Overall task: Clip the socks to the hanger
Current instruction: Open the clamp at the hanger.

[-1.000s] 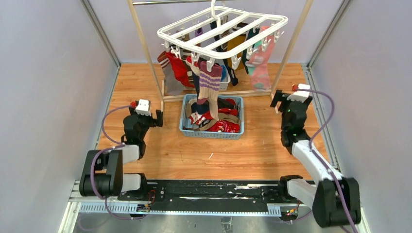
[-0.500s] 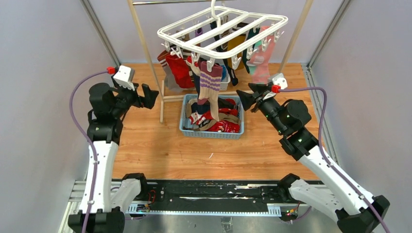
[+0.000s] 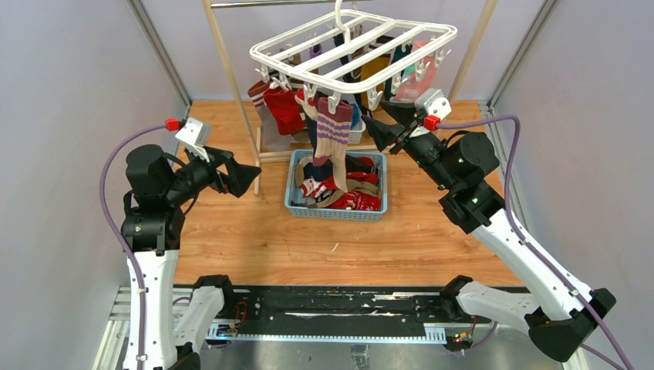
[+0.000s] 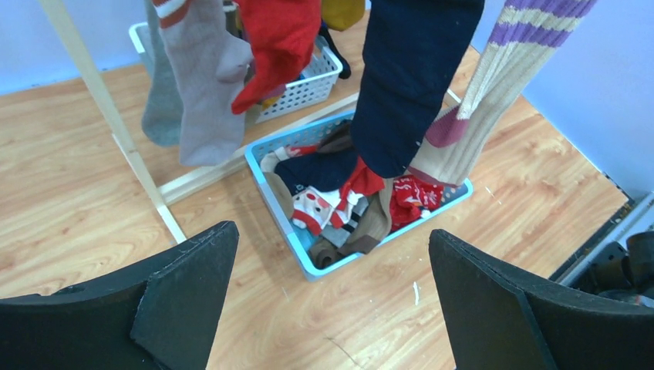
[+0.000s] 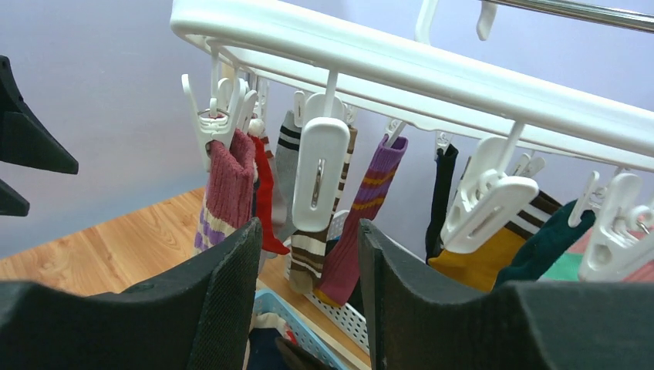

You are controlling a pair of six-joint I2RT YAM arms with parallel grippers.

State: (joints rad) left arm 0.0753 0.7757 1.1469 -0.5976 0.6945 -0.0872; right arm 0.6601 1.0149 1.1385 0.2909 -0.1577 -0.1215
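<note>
Socks (image 4: pixel 324 208) heaped in the blue basket (image 4: pixel 268 193) below the left gripper (image 4: pixel 332 233), spread wide, empty; right gripper (image 5: pixel 308 227), narrowly parted, holding nothing, just beneath the hanger (image 5: pixel 432 65).

In the left wrist view we lose the tops of the hanging socks (image 4: pixel 409 77) past the upper edge. In the right wrist view the hanger (image 5: pixel 432 69) runs off the right edge, and the right claw (image 5: pixel 307 235) hides most of the basket (image 5: pixel 270 304).
</note>
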